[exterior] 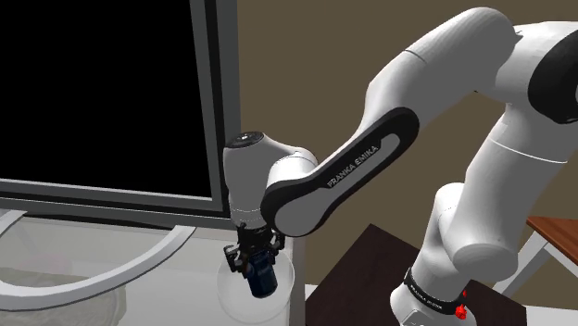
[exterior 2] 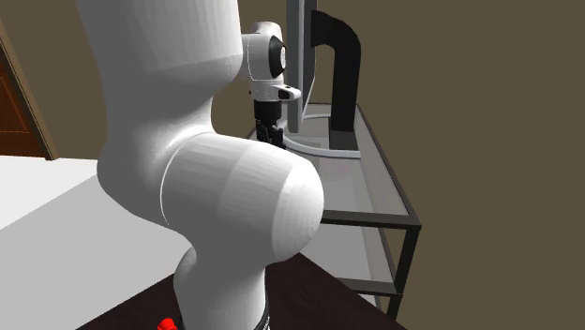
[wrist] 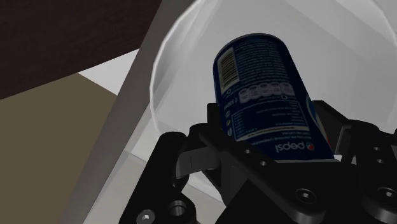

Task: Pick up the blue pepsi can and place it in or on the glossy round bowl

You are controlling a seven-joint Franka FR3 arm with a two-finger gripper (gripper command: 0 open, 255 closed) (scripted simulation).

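Grasp: end effector (exterior: 254,262) closed on the blue can (exterior: 262,280), one black finger on each side of the can wall. The wrist view shows the clamp near the end printed "pepsi", with the rest of the can projecting past the fingertips.

Position: in the shoulder view the can hangs at lower centre of the frame, below the wrist, inside the outline of the bowl (wrist: 172,76). The bowl renders pale, translucent and glossy. It sits on the table (exterior 2: 375,187) close to the table's edge, to the right of and below the black-screened monitor (exterior: 102,93).

Key relation: the can's long axis runs roughly in line with the fingers, slightly tilted, and points into the bowl's opening. In the wrist view the bowl's round rim curves around the can's far end, so the bowl lies straight ahead of the end effector, beyond the can. I cannot tell whether the can's far end touches the bowl floor or hangs just above it.

Judgement: transport looks essentially complete and the release step is next. The move calls for little or no sideways correction, perhaps a short descent before the fingers part. Risk: a can let go on its end inside a curved bowl may tip and roll against the wall.
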